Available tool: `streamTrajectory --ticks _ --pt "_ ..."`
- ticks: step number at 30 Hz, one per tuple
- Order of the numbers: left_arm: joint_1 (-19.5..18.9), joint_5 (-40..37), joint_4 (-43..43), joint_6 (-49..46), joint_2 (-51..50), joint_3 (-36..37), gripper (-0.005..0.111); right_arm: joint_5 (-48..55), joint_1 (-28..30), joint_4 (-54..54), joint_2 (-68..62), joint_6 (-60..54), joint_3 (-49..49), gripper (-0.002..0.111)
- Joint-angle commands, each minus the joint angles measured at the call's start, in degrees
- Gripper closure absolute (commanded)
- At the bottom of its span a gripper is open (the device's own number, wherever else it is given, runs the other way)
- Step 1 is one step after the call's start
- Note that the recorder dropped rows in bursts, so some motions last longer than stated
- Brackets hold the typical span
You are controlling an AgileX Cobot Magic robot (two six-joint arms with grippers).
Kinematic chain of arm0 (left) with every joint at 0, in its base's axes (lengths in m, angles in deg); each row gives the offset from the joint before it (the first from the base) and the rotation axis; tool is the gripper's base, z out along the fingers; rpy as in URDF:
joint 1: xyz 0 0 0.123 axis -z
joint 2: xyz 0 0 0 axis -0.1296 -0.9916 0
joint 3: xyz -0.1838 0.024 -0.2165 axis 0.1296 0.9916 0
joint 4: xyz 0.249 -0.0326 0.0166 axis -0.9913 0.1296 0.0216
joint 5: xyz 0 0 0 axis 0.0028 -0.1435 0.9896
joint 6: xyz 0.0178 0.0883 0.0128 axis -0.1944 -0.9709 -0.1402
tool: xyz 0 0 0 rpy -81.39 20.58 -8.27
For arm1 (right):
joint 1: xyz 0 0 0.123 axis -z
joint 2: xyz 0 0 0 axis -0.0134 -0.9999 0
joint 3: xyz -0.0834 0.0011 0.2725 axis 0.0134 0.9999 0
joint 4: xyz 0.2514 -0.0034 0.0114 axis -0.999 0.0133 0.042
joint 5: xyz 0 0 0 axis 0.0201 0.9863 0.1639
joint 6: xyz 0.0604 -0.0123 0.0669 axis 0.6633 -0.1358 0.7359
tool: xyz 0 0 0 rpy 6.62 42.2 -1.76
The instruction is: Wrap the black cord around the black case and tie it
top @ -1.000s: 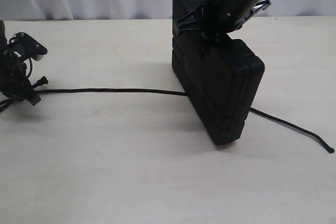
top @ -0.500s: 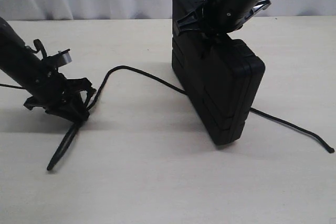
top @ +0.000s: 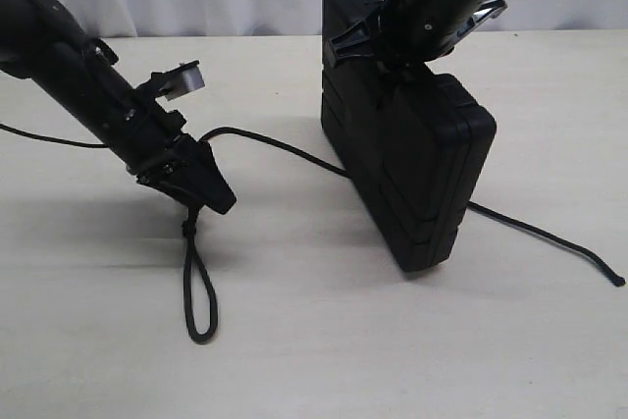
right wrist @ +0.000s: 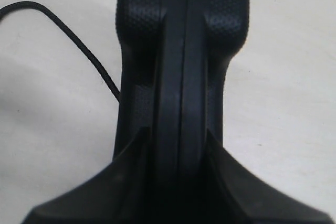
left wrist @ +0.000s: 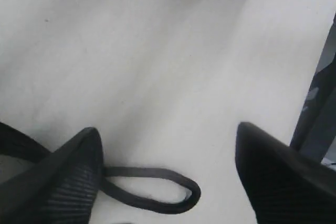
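A black case (top: 412,164) is shown standing on a narrow edge on the desk (top: 314,360), its broad faces upright and its long axis running from the back of the exterior view toward the front, angled slightly to the right. Its upper edge is clamped by the right end effector (top: 392,64); in the right wrist view the fingers (right wrist: 131,182) are seen pressed against both sides of the case's central ridge. The black cord (top: 285,149) is laid roughly crosswise to that axis. It meets the lower left face of the case, reappears at the right face and ends on the desk at the far right (top: 616,282). To the left it curves up to the left end effector (top: 208,198), which is tilted down toward the desk. Below it a knot (top: 186,228) and a narrow loop (top: 201,291) are seen, the loop lying on the desk and pointing toward the front edge. In the left wrist view the fingers (left wrist: 79,182) are spread wide, with the loop just beside one of them; whether the cord touches that finger cannot be told.
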Motion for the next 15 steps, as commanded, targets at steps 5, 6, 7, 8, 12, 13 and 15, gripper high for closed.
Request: streamTrajectory --ticks 5,6,7,8,12,13,15 --pt "2.8 -0.3 -11.0 -27.4 0.1 -3.7 0.056 4.8 0.3 1.7 -0.6 -1.7 0.6 0.104" --pt "3.9 1.2 -13.7 -30.0 0.1 -4.1 0.056 4.8 0.3 1.7 -0.6 -1.7 0.6 0.104" --pt "4.9 2.9 -17.9 -33.6 0.1 -4.2 0.056 4.8 0.3 1.7 -0.6 -1.7 0.6 0.104" --pt "6.5 5.8 -22.9 -36.0 0.1 -4.2 0.056 4.8 0.3 1.7 -0.6 -1.7 0.6 0.104" --pt "11.8 12.0 -42.9 -38.0 0.1 -4.1 0.057 4.8 0.3 1.7 -0.6 -1.7 0.6 0.104" --pt "12.9 12.3 -45.7 -38.0 0.1 -4.1 0.057 4.9 0.3 1.7 -0.6 -1.7 0.6 0.104" --pt "14.7 12.3 -46.9 -38.0 0.1 -4.1 0.057 5.1 0.3 1.7 -0.6 -1.7 0.6 0.104"
